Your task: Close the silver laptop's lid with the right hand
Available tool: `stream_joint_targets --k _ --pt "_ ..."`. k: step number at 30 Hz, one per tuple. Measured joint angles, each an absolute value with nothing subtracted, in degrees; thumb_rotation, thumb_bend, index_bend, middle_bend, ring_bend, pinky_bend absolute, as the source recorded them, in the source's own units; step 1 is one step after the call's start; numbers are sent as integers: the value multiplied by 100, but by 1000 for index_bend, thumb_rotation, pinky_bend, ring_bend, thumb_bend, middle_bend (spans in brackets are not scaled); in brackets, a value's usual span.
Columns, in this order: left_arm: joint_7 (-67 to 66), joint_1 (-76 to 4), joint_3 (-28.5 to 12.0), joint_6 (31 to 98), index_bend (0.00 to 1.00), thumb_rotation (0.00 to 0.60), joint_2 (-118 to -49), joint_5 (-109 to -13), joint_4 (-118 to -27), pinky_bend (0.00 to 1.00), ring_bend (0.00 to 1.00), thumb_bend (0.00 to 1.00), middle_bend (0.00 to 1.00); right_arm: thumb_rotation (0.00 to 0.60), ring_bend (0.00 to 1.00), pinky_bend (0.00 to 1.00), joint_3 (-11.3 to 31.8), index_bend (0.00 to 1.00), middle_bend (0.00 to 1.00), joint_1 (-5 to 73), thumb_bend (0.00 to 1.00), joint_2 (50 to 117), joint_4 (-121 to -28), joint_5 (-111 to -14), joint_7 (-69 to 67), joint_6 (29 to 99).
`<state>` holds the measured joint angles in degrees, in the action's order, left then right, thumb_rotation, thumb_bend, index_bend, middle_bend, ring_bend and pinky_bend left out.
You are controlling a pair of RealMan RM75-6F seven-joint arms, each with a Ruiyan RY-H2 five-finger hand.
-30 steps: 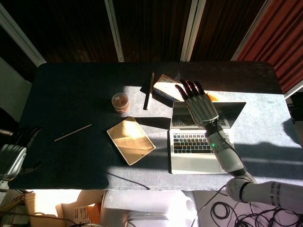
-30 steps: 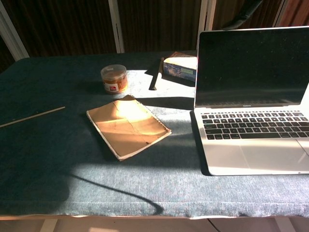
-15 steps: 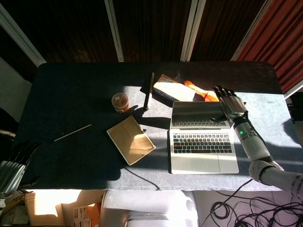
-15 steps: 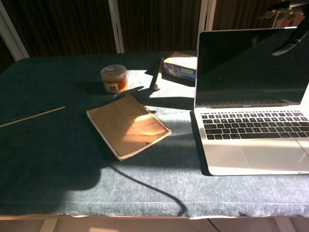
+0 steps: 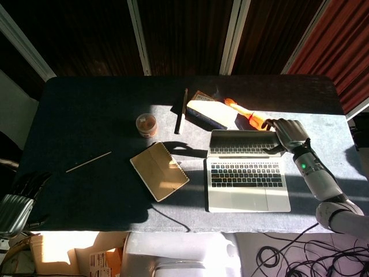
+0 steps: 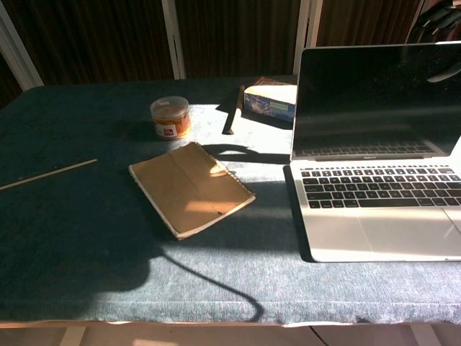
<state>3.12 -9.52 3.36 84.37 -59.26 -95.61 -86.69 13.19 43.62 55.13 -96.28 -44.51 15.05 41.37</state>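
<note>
The silver laptop (image 5: 248,176) sits open at the table's right front; in the chest view its dark screen (image 6: 378,101) stands nearly upright over the keyboard (image 6: 382,187). My right hand (image 5: 289,134) is at the lid's top right corner. Its fingers (image 6: 441,16) curl over the top edge from behind, and the thumb shows in front of the screen, so it grips the lid (image 5: 242,142). My left hand (image 5: 14,199) hangs off the table's front left corner, fingers apart, holding nothing.
A brown notebook (image 5: 159,171) lies left of the laptop. Behind it are a small orange jar (image 5: 146,123), a dark rod (image 5: 181,112), a box (image 5: 210,111) and an orange-handled tool (image 5: 245,112). A thin stick (image 5: 87,162) lies at the left.
My right hand swung from above the keyboard to the lid's right top corner and took hold of it. The lid has tipped slightly forward. The left hand stayed low.
</note>
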Motion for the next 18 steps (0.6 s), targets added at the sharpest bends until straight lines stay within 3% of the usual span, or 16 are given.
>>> stream_joint_targets --k 18 --pt "45 -976 365 8221 0 600 -5919 -9529 -8835 93 0 42 103 600 293 403 762 308 379 3654 99 4976 -10606 -6486 1441 4877"
